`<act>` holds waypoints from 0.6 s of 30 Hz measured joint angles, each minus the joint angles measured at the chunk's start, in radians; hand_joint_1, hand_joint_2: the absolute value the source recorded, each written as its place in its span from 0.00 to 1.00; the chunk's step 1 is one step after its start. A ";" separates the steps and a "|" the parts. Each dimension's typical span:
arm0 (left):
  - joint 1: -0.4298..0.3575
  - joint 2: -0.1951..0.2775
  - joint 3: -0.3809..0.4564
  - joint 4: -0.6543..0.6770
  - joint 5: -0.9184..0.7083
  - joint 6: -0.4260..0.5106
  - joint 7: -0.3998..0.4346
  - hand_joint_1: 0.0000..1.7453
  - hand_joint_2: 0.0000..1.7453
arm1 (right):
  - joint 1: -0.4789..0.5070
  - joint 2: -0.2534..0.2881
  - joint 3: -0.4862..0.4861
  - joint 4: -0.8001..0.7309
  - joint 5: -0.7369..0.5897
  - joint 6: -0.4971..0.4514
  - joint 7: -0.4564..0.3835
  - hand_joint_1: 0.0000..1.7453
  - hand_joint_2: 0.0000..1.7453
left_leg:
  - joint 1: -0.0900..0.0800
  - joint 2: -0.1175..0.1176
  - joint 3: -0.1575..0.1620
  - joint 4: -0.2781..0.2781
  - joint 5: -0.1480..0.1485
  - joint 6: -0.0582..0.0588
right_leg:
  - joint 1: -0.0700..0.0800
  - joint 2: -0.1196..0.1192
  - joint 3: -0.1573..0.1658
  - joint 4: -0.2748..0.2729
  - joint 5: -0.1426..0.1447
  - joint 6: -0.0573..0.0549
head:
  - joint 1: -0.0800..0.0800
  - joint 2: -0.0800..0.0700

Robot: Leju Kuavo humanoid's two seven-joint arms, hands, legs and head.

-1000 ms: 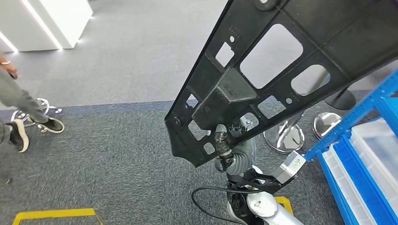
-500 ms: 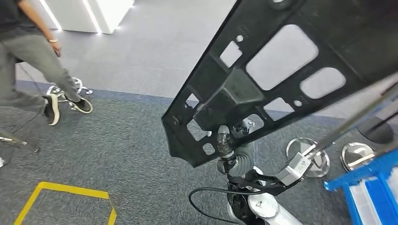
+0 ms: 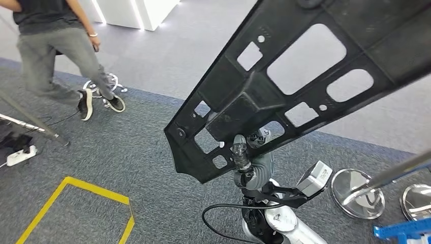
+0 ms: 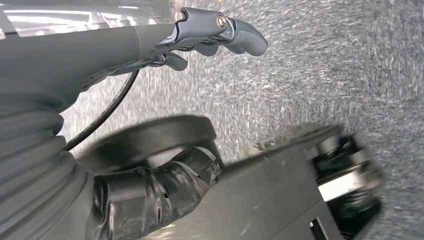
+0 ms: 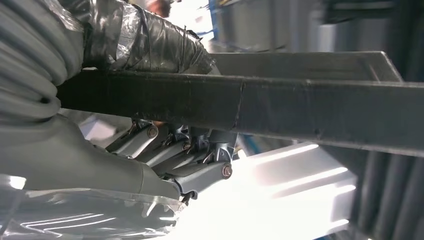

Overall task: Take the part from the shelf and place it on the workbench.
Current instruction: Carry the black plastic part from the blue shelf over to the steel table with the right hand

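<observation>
The part (image 3: 244,107) is a big flat black plastic panel with several cut-out windows and a raised box in its middle. It slants up across the head view, high above the grey carpet. My right hand (image 3: 247,152) grips it from below at its lower edge. In the right wrist view the taped thumb lies on one face of the panel's edge (image 5: 250,107) and the fingers (image 5: 200,150) curl against the other face. My left hand (image 4: 150,40) hangs over the carpet with its fingers loosely spread and nothing in them.
A person (image 3: 56,46) walks at the upper left, near a chrome base. Yellow floor tape (image 3: 76,203) marks a box at the lower left. Round chrome bases (image 3: 356,193) and a corner of the blue shelf (image 3: 401,231) lie at the lower right. A power strip (image 3: 20,155) lies far left.
The camera has turned left: the blue shelf has slid out to the lower right and the person has come in at the upper left. The panel stays in my right hand.
</observation>
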 joint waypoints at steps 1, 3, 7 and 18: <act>0.000 0.000 0.001 0.000 0.003 0.000 0.000 0.00 1.00 | 0.000 0.000 0.000 0.004 0.023 -0.020 0.012 1.00 1.00 | 0.000 0.004 -0.021 0.029 0.000 0.002 | 0.003 -0.014 0.003 0.000 -0.004 -0.001 | 0.000 0.000; 0.001 0.000 0.002 0.000 0.005 0.001 0.000 0.00 1.00 | 0.000 0.001 0.000 0.010 0.052 -0.046 0.026 1.00 1.00 | -0.004 0.009 0.000 -0.030 0.056 0.014 | 0.009 -0.040 0.015 0.000 -0.014 -0.002 | 0.000 0.000; -0.002 0.001 0.002 0.000 0.002 0.001 0.005 0.00 1.00 | -0.003 0.008 0.000 0.014 0.041 -0.051 0.018 1.00 1.00 | -0.039 0.081 0.103 -0.236 0.128 0.047 | 0.014 -0.084 0.041 -0.014 -0.028 0.005 | 0.001 0.000; -0.008 0.001 0.003 0.000 0.000 0.000 0.013 0.00 1.00 | 0.001 0.018 -0.002 0.028 -0.053 -0.006 -0.041 1.00 1.00 | -0.019 -0.049 0.162 -0.288 0.124 0.062 | 0.006 0.016 -0.104 0.195 -0.059 0.036 | 0.020 0.000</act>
